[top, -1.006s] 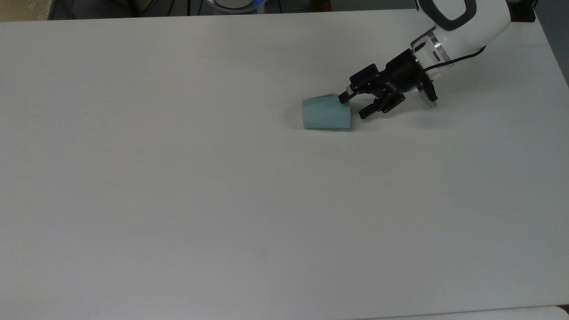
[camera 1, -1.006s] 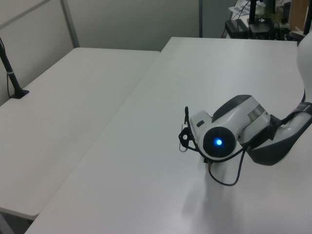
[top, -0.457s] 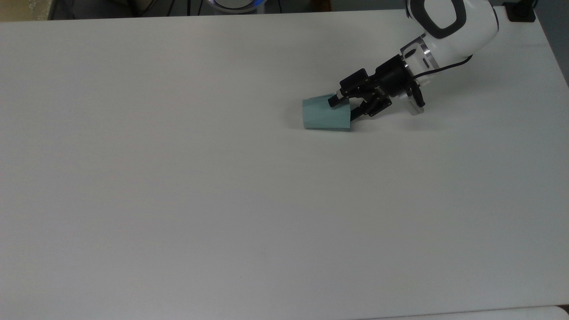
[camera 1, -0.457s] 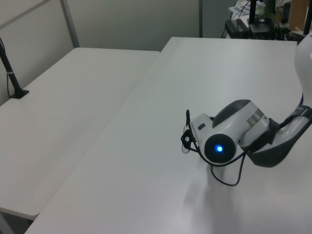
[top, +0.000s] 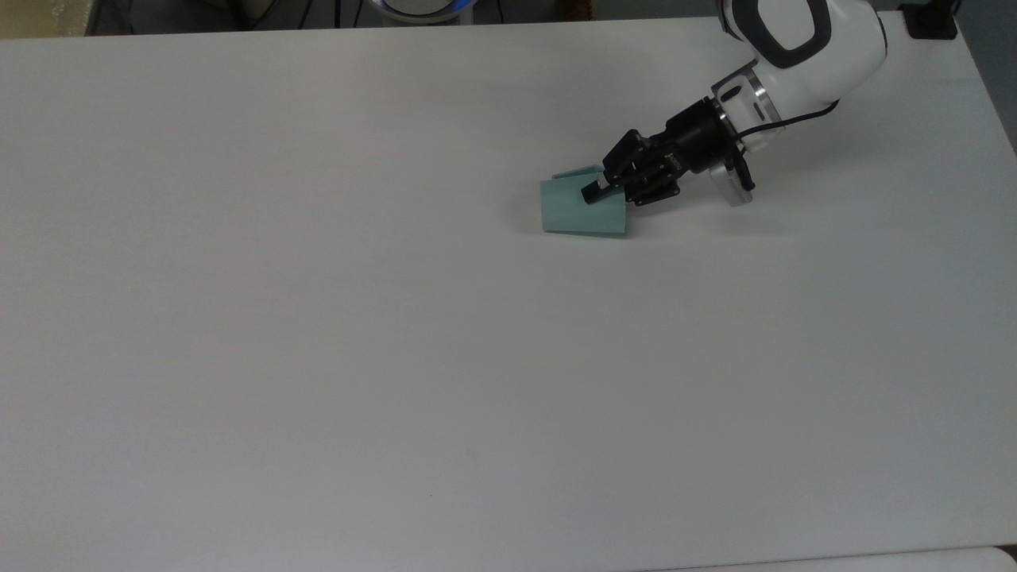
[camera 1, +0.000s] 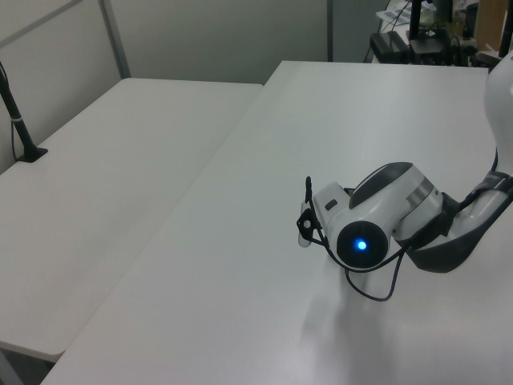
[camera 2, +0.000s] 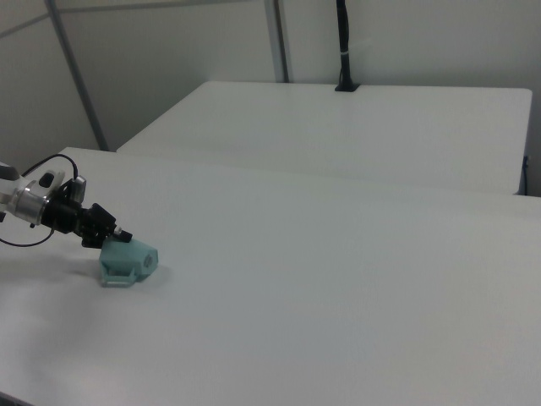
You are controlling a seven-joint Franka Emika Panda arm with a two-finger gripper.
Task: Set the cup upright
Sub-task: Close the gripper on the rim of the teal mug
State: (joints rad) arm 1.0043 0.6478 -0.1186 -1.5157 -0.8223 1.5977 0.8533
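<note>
Jaws (top: 605, 193) are pinched on the wide rim end of the cup (top: 580, 208), one finger lying on the outside wall, the other apparently tucked inside the mouth. The cup lies on its side right of centre in the top view's upper half, low at the right view's left. To do this well, I'd keep the pinch firm and swing the rim up and over the narrow base, slowly. Smooth pale teal plastic, faceted, tapering, on a matte white counter (top: 318, 318).

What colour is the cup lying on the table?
The cup is pale teal, clearest in the top view.
</note>
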